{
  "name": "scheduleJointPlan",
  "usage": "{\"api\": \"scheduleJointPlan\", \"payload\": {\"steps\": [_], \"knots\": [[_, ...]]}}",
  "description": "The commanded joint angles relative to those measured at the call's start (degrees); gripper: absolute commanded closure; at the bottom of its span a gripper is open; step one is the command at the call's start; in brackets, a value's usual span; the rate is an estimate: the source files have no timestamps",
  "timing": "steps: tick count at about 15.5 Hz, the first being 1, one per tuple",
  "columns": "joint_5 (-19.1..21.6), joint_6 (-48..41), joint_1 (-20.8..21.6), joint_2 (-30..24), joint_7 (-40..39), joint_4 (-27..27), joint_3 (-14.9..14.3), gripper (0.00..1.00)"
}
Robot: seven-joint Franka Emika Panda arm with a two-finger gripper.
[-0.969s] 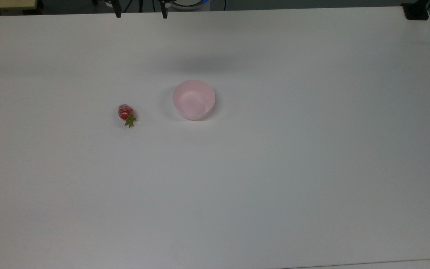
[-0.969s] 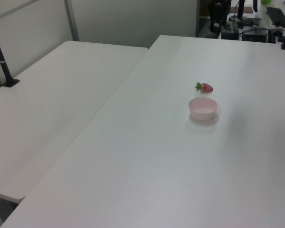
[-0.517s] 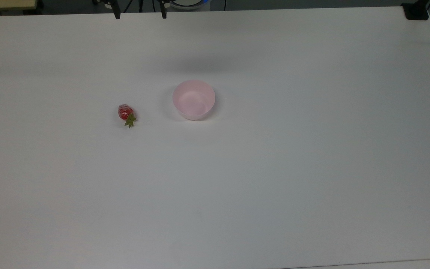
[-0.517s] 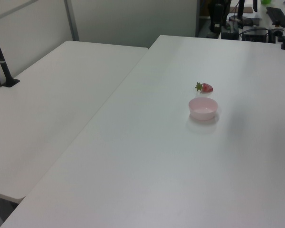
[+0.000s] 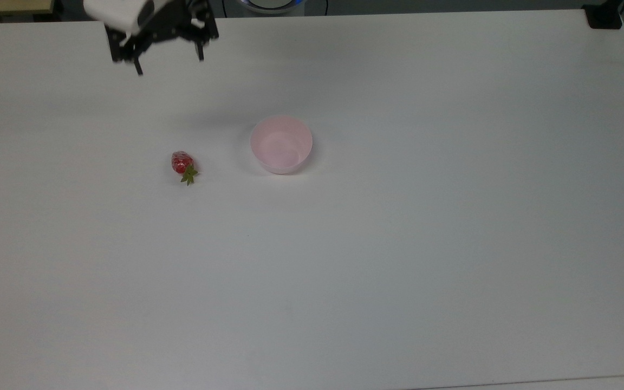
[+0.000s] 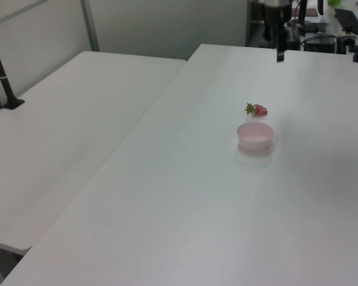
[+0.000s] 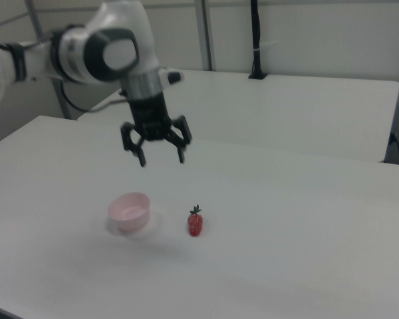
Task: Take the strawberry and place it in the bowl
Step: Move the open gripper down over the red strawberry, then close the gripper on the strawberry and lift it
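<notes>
My hand [image 7: 161,159] hangs high above the desk [image 5: 398,244] with its two fingers spread wide and nothing between them, the stance I want before dropping onto a small target. The strawberry [image 5: 182,163] lies on its side on the bare desk, leafy cap pointing toward the top view's bottom edge, well apart from my hand and a short way to the top view's left of the bowl [image 5: 281,143]. In the right view the order flips: the strawberry [image 7: 195,223] sits to the right view's right of the bowl [image 7: 129,211], with my hand up above the gap between them. The bowl stands upright and empty, mouth open to receive the fruit, so I judge the pick not yet begun and the approach the step in hand.

The desk is a plain white top, smooth and matte, carrying only these two things. In the left view a second white table [image 6: 59,149] butts against it, with a black pole [image 6: 0,71] clamped at its far edge, a pale partition wall [image 6: 167,24] behind, and dark equipment at the far end.
</notes>
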Motion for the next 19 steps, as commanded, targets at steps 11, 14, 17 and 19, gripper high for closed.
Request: {"api": "scheduleJointPlan", "payload": {"steps": [11,14,17,19], "knots": [[-0.94,22.97,-2.73,14.28,-0.08,-6.61,-0.08,0.0],[-0.77,25.26,-2.65,16.13,2.91,-6.87,-0.08,0.08],[-0.42,26.41,-2.38,17.36,4.76,-7.14,0.19,0.1],[-0.42,26.32,-2.03,17.45,6.51,-7.23,0.36,0.24]]}}
